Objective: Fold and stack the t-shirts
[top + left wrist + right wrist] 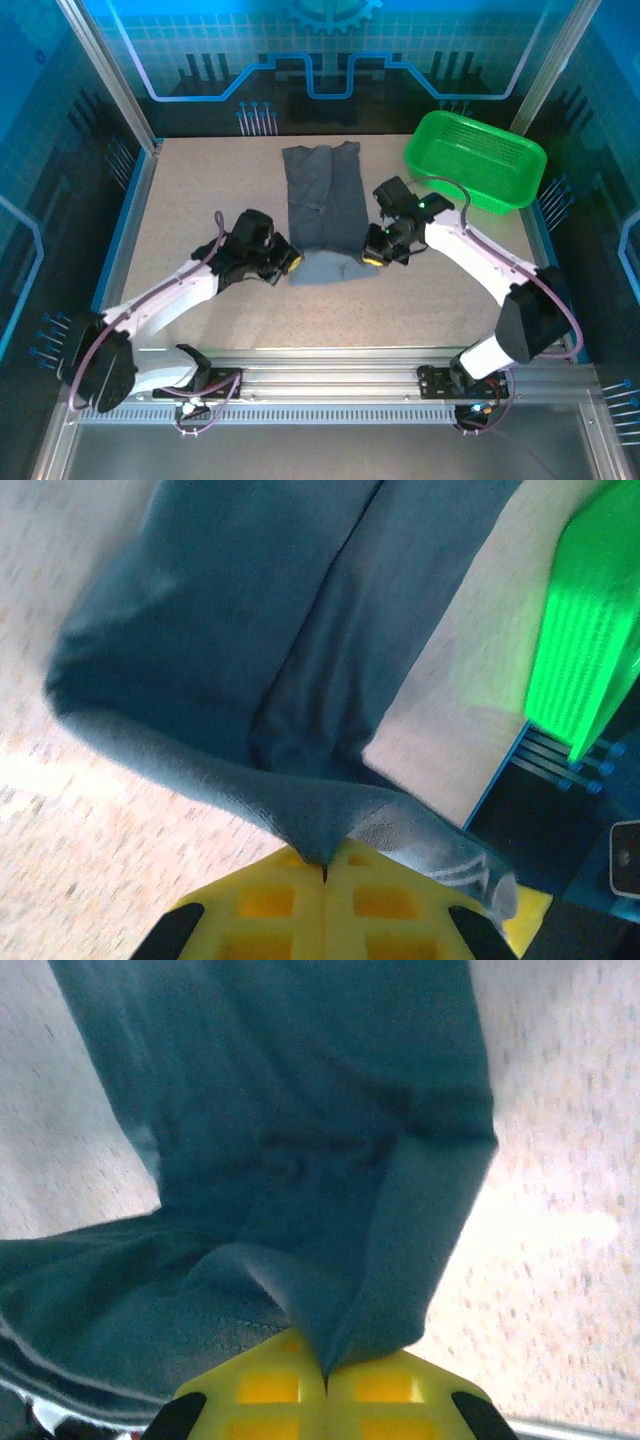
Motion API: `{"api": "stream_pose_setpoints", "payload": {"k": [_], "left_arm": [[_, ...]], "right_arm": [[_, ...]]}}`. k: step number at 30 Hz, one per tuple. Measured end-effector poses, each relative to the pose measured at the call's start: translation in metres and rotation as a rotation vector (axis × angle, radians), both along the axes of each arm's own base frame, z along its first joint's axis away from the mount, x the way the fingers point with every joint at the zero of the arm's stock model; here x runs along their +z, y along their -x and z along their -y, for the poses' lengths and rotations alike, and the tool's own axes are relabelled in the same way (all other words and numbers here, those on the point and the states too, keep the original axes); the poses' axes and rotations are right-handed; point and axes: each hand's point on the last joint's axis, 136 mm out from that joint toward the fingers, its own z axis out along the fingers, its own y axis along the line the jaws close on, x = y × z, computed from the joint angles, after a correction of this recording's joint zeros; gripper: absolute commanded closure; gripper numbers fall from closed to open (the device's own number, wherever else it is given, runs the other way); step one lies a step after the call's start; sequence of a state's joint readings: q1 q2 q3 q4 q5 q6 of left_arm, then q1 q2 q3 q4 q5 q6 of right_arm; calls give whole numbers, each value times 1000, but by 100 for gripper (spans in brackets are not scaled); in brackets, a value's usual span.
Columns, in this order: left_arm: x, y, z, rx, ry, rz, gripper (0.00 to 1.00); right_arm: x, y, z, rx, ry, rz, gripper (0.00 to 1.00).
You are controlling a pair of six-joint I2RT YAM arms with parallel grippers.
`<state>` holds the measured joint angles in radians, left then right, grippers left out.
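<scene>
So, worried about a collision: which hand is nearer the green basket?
Right. The right hand holds the t-shirt on the side toward the green basket; the left hand holds its opposite side, farther away.

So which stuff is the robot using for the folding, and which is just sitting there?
For the job: the t-shirt, the left gripper and the right gripper, both shut on its near edge.
Just sitting there: the green basket.

I see a speckled beige tabletop (210, 190) under even light. Blue panels (330, 40) with a circuit-line graphic enclose its far, left and right sides, framed by aluminium posts (105, 75). A slotted aluminium rail (330, 385) spans the near edge.
</scene>
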<state>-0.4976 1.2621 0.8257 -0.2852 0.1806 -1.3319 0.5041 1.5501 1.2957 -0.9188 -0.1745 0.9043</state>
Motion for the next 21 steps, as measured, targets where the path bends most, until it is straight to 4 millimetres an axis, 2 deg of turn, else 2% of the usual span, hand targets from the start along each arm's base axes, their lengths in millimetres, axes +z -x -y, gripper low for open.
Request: {"api": "stream_pose_setpoints", "payload": {"k": [7,14,15,16,18,19,21], "left_arm": [[7,-71,-18,58,-14,54,100],[-19,-125,-26,61,-13,33,100],[-25,-133,-26,59,-11,24,99],[-29,-142,-25,55,-9,21,94],[-35,-159,-24,41,-9,22,74],[-37,-166,-24,35,-11,21,62],[-39,-176,-25,26,-25,31,49]], "right_arm": [[6,-85,-12,-36,-14,62,100],[-27,-138,-13,-61,-6,28,100],[-34,-145,-12,-65,-5,19,95],[-40,-150,-11,-68,-3,10,82],[-50,-162,-10,-66,-9,-2,57],[-54,-167,-8,-65,-14,-6,50],[-56,-178,-6,-51,-19,10,43]]}}
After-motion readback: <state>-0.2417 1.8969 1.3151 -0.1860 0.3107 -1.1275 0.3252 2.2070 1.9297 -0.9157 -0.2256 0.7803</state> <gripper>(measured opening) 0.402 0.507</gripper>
